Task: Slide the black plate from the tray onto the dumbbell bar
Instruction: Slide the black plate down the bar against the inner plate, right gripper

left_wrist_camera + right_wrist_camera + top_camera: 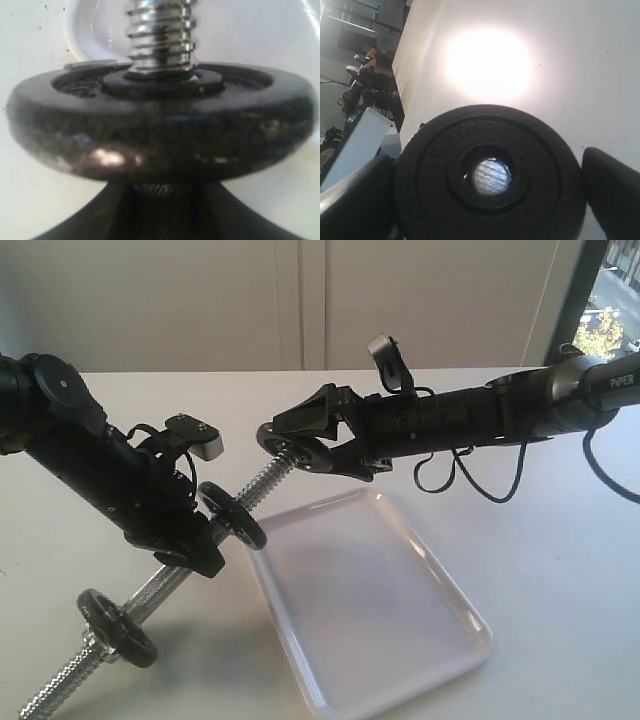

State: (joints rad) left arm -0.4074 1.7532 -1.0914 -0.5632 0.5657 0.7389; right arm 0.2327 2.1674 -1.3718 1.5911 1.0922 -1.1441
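Note:
The black plate (291, 446) hangs in the air above the table, held by its rim in my right gripper (300, 445). It sits at the upper threaded end of the dumbbell bar (262, 480). In the right wrist view the bar's tip (491, 176) shows through the centre hole of the plate (530, 150), between the fingers (612, 190). My left gripper (195, 552) is shut on the bar's smooth middle and holds it tilted. Just past its fingers sits a worn disc (232, 516) (160, 135). The white tray (370, 620) lies below with nothing in it.
A second dark disc (118, 628) sits near the bar's lower threaded end, close to the table's front left. The right arm's cables (470, 475) hang over the table behind the tray. A white wall stands at the back.

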